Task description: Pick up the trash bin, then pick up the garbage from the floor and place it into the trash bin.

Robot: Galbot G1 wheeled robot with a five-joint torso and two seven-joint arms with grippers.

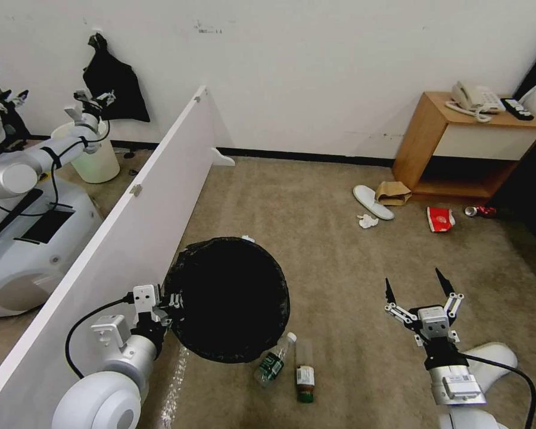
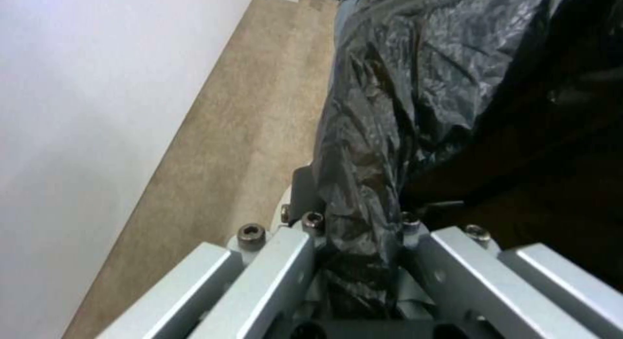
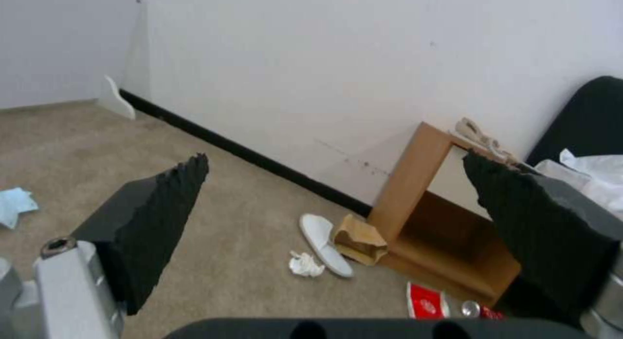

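The trash bin, lined with a crinkled black bag, hangs off the carpet at lower left; my left gripper is shut on its rim. My right gripper stands open over bare carpet at lower right, holding nothing. Garbage lies on the floor: two clear bottles just in front of the bin, and far off by the nightstand a white slipper, a brown paper bag, a white tissue, a red cup and a red can. A light-blue tissue shows in the right wrist view.
A white partition board runs along the left; beyond it stand another robot and a pale bucket. A wooden nightstand with a phone sits at the back right against the white wall. Open carpet lies in the middle.
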